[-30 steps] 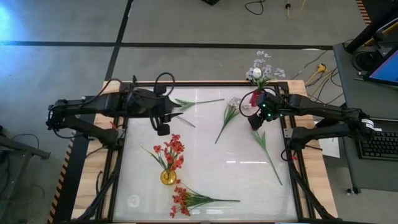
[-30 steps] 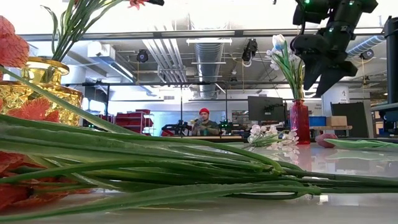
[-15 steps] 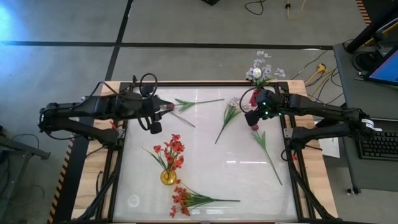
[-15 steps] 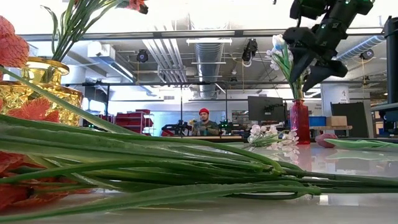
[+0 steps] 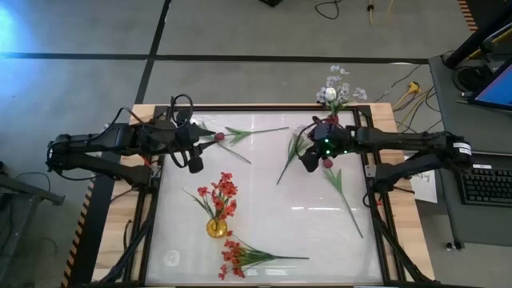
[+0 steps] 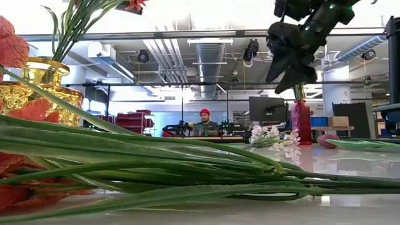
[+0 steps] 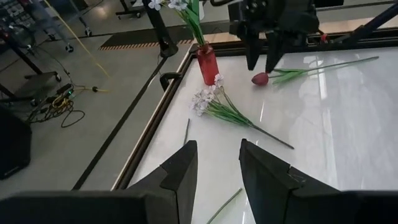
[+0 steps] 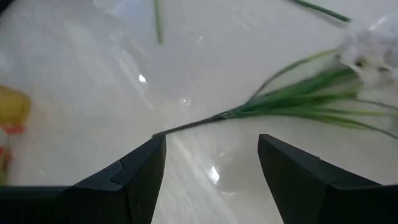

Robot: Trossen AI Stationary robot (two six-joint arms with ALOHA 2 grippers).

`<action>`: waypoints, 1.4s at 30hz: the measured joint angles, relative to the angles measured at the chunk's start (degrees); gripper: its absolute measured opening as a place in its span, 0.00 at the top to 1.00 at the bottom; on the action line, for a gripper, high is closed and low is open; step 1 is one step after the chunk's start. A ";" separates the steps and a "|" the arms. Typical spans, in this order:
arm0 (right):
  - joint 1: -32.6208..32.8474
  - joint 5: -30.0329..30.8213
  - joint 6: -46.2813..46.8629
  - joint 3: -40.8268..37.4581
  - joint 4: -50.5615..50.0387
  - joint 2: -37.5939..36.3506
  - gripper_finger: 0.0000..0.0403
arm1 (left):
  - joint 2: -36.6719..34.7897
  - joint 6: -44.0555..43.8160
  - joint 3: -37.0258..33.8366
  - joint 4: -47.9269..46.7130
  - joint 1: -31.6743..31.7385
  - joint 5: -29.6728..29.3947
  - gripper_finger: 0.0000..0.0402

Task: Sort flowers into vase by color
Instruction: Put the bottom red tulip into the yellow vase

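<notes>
Two vases, partly filled.
My gold vase holds red sprays; red vase apparently pale blossoms. Beside it, right tool gapes empty; left tool apart.

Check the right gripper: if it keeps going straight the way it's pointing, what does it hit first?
Probably the white flower spray lying on the table. The right gripper is open and empty, and its wrist view puts that spray's stem just ahead of the fingers. Depth is unclear, so it may meet bare tabletop first.
</notes>
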 joint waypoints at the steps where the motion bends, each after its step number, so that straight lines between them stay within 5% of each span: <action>1: 0.43 -0.05 -1.27 0.00 0.91 0.90 0.39 | 0.00 0.00 0.00 0.00 -0.02 0.00 0.74; 15: 2.64 3.94 9.85 4.91 3.87 16.22 0.39 | 1.46 1.65 1.76 0.22 0.00 -11.79 0.74; 26: 3.66 3.76 16.89 16.71 -20.76 22.25 0.39 | 1.44 7.48 2.02 -2.03 -0.02 -8.62 0.74; 30: 4.21 3.46 9.32 20.29 -24.35 22.38 0.39 | 1.15 8.83 0.12 -2.25 -0.02 -8.51 0.74; 33: 5.49 0.67 4.16 21.10 -28.06 22.06 0.39 | 1.05 9.20 -0.39 -3.14 -0.02 -8.50 0.74; 42: 10.25 -7.22 17.77 15.51 -48.03 19.75 0.39 | 0.90 4.33 -0.42 -5.06 0.00 -8.48 0.74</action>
